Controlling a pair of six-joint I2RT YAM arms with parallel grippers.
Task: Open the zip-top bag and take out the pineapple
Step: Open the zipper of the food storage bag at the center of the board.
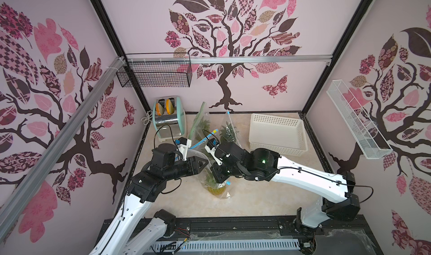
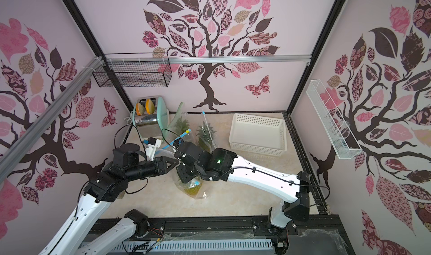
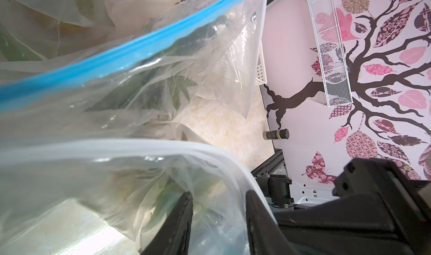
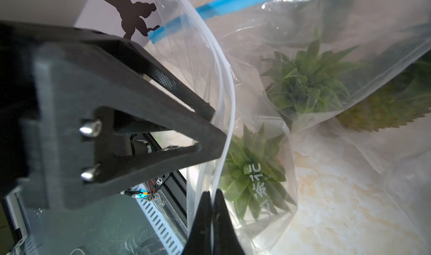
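Pineapples number three in both top views, each inside its own clear bag. One bag [image 1: 198, 125] stands beside the toaster [image 1: 169, 118] at the desk's back edge. A second bag [image 1: 227, 130] is just beside it, toward the white basket [image 1: 277, 135]. The front bag [image 1: 217, 188] lies near the middle of the desk [image 1: 268, 195], closer to its front edge. A blue zip strip [image 1: 206, 137] runs between the two arms; whether it belongs to a fourth bag cannot be told. The single toaster holds two slices [image 1: 163, 107]. The single white basket sits near the back-right corner. One black wire basket [image 1: 156, 76] and one white wire shelf [image 1: 356, 123] hang on the walls.

The left arm [image 1: 172, 170] rises from the front-left corner, elbow bent, its forearm level and pointing toward the right edge. The right arm [image 1: 303, 177] reaches in from the front-right corner, its wrist turned down over the front bag.

The right jaws are closed on the white zip rim [image 4: 229, 97] of the front bag. The left jaws stand apart at that same rim with bag film between them; whether they press it cannot be told. The pineapple [image 4: 251, 172] lies inside this bag, its crown toward the lifted mouth.
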